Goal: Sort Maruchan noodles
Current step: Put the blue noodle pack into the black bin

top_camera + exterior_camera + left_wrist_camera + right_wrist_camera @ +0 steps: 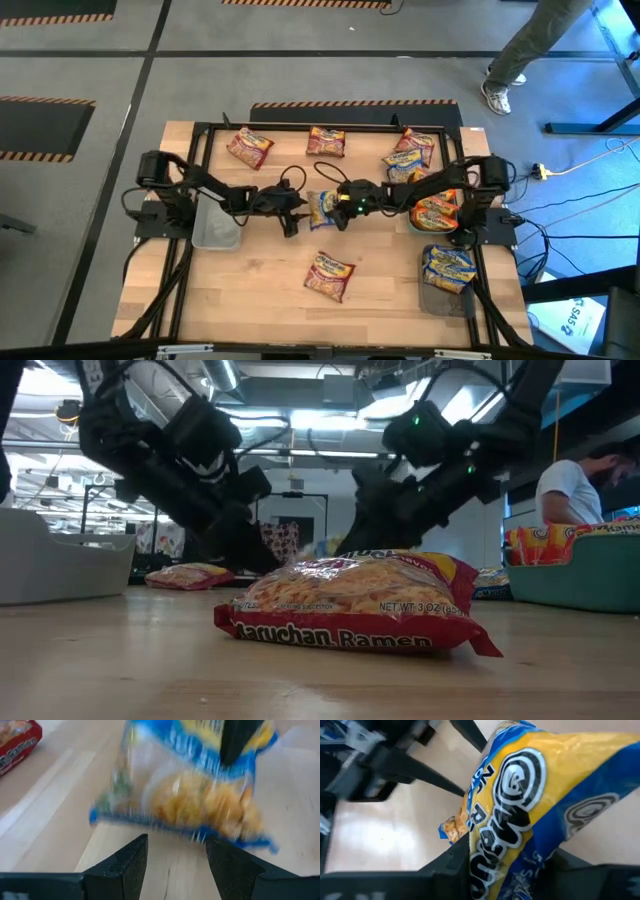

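Observation:
A blue-and-yellow noodle packet (322,208) sits at the table's middle in my right gripper (338,207), which is shut on it; it fills the right wrist view (530,795). My left gripper (292,208) stands just left of it, open (175,855), with the packet (190,795) ahead of its fingers and apart from them. Maroon-and-yellow packets lie flat on the wood near the far edge (250,148), (326,141) and toward the near side (330,275), (350,610). Another blue-and-yellow packet (410,155) lies far right. My right gripper pinches the blue-and-yellow packet between its two fingers (455,862), on the printed face near one end (490,865). It comes from the table's right, slanting down. The packet sticks out tilted beyond the fingers; whether its far edge (190,832) touches the table I cannot tell.
A clear tray (215,225) sits at the left by my left arm. On the right, a teal tray (412,222), (580,585) holds orange-red packets (438,208), and a grey tray (440,298) holds blue-and-yellow ones (448,266). A person stands beyond the far right corner.

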`<act>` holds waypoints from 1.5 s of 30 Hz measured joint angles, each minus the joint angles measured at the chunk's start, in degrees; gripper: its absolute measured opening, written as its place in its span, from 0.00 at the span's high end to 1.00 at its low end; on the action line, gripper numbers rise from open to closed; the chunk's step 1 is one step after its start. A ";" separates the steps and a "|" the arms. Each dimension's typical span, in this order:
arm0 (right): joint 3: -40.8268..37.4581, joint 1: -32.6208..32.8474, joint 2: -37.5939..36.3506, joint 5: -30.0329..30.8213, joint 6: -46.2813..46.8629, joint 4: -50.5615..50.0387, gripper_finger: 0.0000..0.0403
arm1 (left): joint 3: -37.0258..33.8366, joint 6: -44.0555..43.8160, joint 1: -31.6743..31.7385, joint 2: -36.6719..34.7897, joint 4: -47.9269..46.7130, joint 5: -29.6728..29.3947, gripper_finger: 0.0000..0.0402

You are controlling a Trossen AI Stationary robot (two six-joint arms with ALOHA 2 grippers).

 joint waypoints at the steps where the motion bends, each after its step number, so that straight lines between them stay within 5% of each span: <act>1: 0.00 0.02 -1.60 -0.37 -0.49 -1.23 0.68 | -0.02 0.03 0.00 -1.36 -2.06 -0.02 0.52; 14: 0.02 5.68 -28.90 -1.01 -10.27 -36.15 0.68 | -0.06 2.66 -0.01 -5.23 -6.44 -1.33 0.52; 24: 2.01 18.64 -48.12 -1.40 -2.78 -50.08 0.68 | -0.06 2.68 0.04 -5.23 -5.80 -1.33 0.52; 36: 19.59 35.86 -45.26 3.58 14.98 -79.17 0.68 | -0.06 2.68 0.04 -5.23 -5.68 -1.33 0.52; 45: 20.92 49.59 -40.23 -1.51 34.13 -97.25 0.68 | -0.06 2.68 0.05 -5.23 -5.68 -1.33 0.52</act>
